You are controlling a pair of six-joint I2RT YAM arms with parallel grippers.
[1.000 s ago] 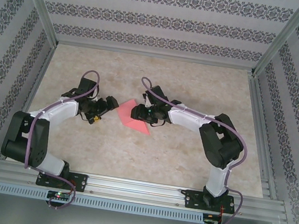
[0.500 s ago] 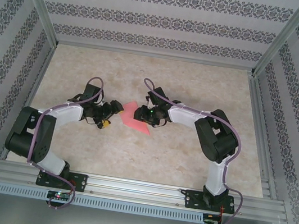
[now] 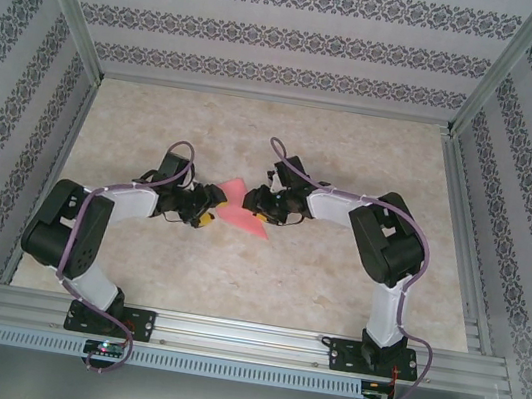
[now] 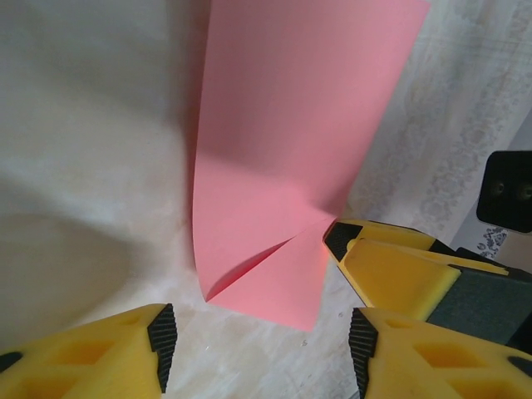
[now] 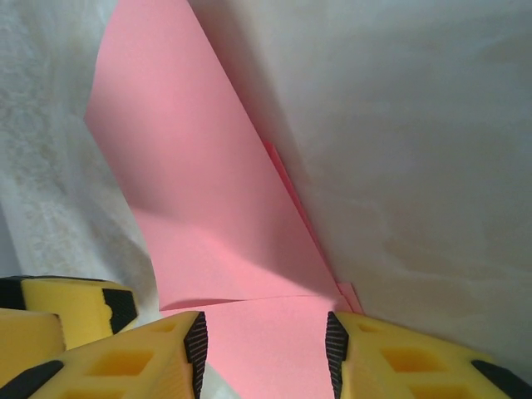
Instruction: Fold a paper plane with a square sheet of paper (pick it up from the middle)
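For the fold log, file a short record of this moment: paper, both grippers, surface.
paper: salmon-pink sheet, partly folded, crease visible, lying between the two arms
left gripper: jaws apart, the paper's near corner at their tips
right gripper: jaws apart, the paper running in between them
table: pale marbled top
plane: not yet formed

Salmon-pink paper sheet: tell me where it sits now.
Top view: the partly folded salmon-pink paper sheet lies mid-table on the marbled tabletop, between the left jaws and the right jaws.
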